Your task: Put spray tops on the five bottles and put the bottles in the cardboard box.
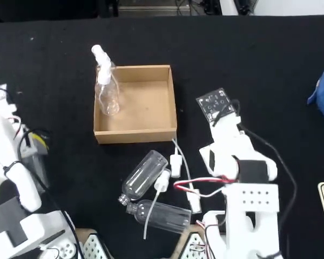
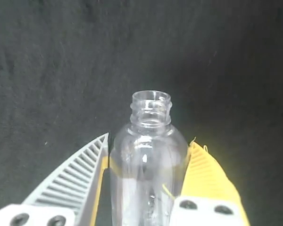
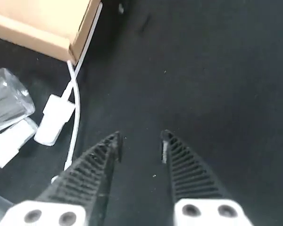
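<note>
Closest to the left wrist lens, a clear bottle (image 2: pixel 148 160) is sitting between the two fingers of the left pincer (image 2: pixel 150 140), which are pressing against its body from both sides. Its threaded neck is standing bare and is pointing away over the black surface (image 2: pixel 61 56).

The right pincer (image 3: pixel 141 135) is hanging over the surface with its fingers spread apart and nothing between them, near a corner of the cardboard box (image 3: pixel 47 23). A spray top (image 3: pixel 54 120) is lying near that pincer, its thin tube running toward the box corner.

From the high view, the cardboard box (image 1: pixel 135 135) is sitting open at mid-surface. A capped bottle (image 1: pixel 107 91) is standing along its left side, its spray head poking above the rim. In front of the box a bare bottle (image 1: pixel 144 174) and a second bare bottle (image 1: pixel 159 215) are lying on their sides, necks nearly touching. One loose spray top (image 1: pixel 176 163) is lying nearest the box, another spray top (image 1: pixel 162 181) is resting against the bare bottle, and a third spray top (image 1: pixel 194 200) is lying beside the right arm (image 1: pixel 237 178).
</note>
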